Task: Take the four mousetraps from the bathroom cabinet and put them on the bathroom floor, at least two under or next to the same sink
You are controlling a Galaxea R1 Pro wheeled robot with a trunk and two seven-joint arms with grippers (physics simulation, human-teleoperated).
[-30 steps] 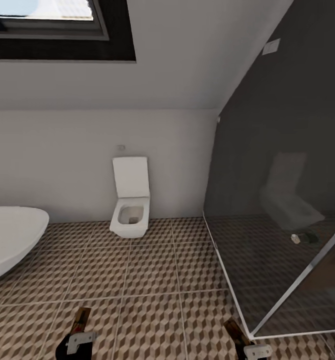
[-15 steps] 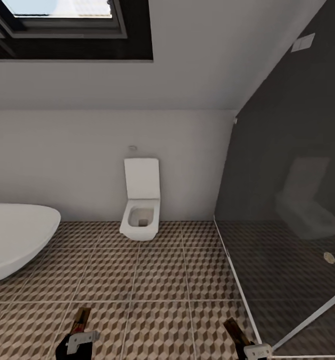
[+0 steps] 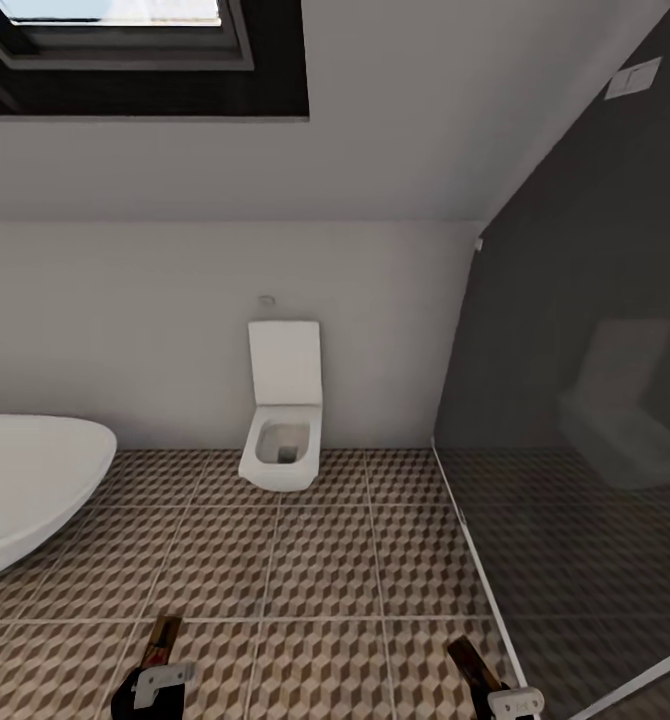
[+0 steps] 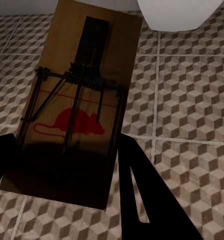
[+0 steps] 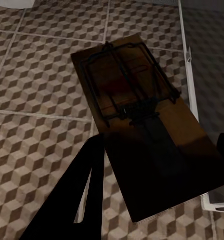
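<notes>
Each claw carries one flat brown wooden mousetrap with dark wire and a red mouse print: the left claw [image 4: 66,170] grips the near end of one mousetrap [image 4: 76,107], the right claw [image 5: 157,175] the near end of the other mousetrap [image 5: 142,115], both above the cube-patterned tiled bathroom floor [image 3: 315,560]. The boards look light and stiff, best pinched on bare wood, away from the sprung wire. Compared with a second ago, the head view has swung slightly left and the white square toilet [image 3: 283,405] sits more centrally; the camera moved.
</notes>
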